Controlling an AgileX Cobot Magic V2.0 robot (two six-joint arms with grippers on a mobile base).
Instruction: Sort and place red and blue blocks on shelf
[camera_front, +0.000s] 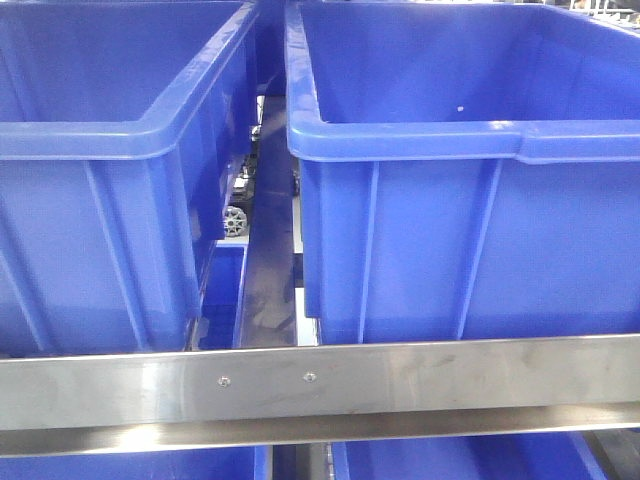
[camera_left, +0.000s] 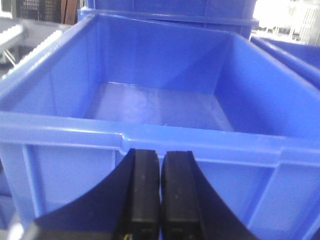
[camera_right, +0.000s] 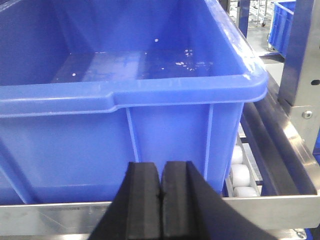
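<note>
- The shelf is the biggest thing here. Its shiny steel front rail runs right across the front view, with two small screws in the middle.
- Two big blue bins sit side by side on the shelf, just behind the rail. The left bin and the right bin have a thin gap between them.
- More blue bins peek out from the level below the rail.
- White rollers show beside the right bin, in the shelf's track.
- The left end effector points at the front wall of a bin. Its two black fingers are pressed together with nothing between them.
- The right end effector is the same: fingers together, holding nothing.
- I cannot see the red block or the blue block in any view.
</note>
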